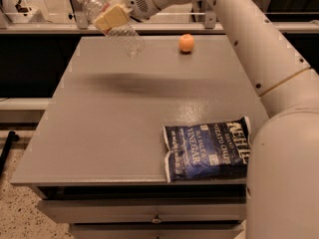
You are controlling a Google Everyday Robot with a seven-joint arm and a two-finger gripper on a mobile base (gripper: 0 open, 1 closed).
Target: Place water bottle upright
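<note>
The water bottle point(122, 36) is a clear ribbed plastic bottle with a white cap at its upper left end. It hangs tilted in the air above the far left part of the grey table point(124, 113), cap up and to the left, base down and to the right. My gripper point(112, 17) is shut on the water bottle around its upper body, its tan pads pressed on the plastic. The white arm reaches in from the right across the top of the view.
An orange fruit point(186, 43) sits near the table's far edge, right of the bottle. A dark blue chips bag point(207, 148) lies at the front right. The arm's large white body point(284, 173) fills the right side. Drawers run below the table's front edge.
</note>
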